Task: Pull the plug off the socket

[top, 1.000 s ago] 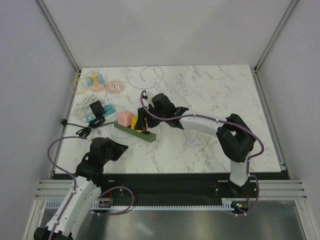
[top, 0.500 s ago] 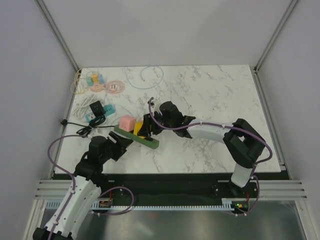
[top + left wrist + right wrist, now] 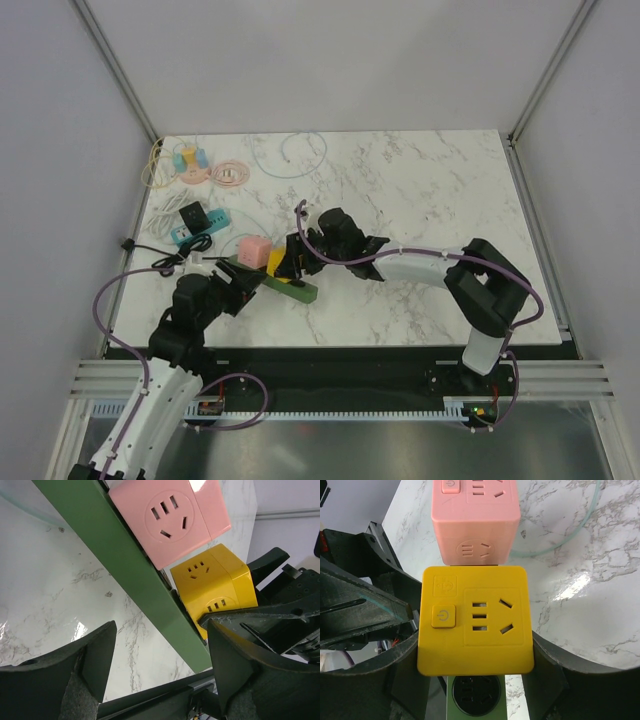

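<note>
White-marble desk [image 3: 430,200]: black adapter [image 3: 190,214] & teal strip [image 3: 210,222] lay twd far-left corner. L gripper [image 3: 160,630], near front-left edge, was spread wide, w/ long green power strip [image 3: 292,288] ahead of its fingertips [image 3: 95,655]. Nothing held. Pink cube plug [image 3: 254,248] sat on the strip, yellow cube plug [image 3: 475,625] just beside it. R gripper [image 3: 475,652] was clamped on yellow cube's sides. Round socket [image 3: 476,692] showed under it; couldn't tell if yellow was seated.
</note>
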